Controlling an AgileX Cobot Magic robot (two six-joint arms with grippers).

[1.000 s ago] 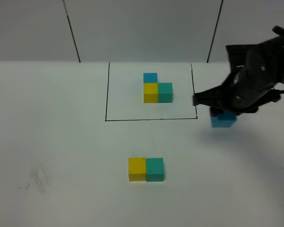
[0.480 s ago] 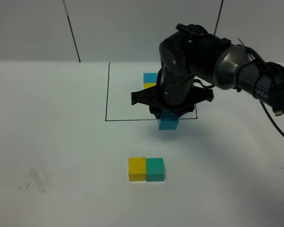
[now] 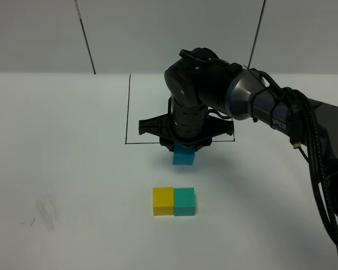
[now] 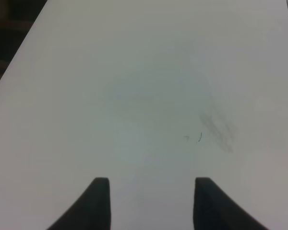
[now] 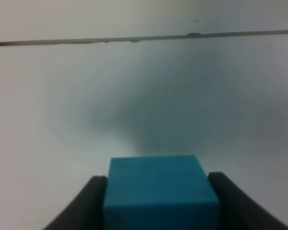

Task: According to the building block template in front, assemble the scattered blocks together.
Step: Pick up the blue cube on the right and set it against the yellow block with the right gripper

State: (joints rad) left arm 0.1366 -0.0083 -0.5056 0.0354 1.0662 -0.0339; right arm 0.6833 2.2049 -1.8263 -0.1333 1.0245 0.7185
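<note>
My right gripper (image 3: 184,151) is shut on the sky blue block (image 3: 184,156) and holds it above the table, just in front of the black frame line (image 3: 152,142). The blue block fills the gap between the fingers in the right wrist view (image 5: 158,189). The yellow block (image 3: 163,201) and the teal-green block (image 3: 185,202) sit joined side by side on the table, nearer the front. The template cubes inside the frame are hidden behind my right arm (image 3: 203,95). My left gripper (image 4: 151,201) is open and empty over bare table; it is out of the exterior view.
The white table (image 3: 73,169) has a faint pencil smudge (image 3: 45,212) at the front left, also in the left wrist view (image 4: 216,127). The right arm's cables (image 3: 321,180) hang along the right side. Black seams (image 3: 85,36) run up the back wall.
My right gripper has carried the blue block from the right of the frame leftward and toward the front, ending just behind the yellow and teal pair. The pair has not moved.
</note>
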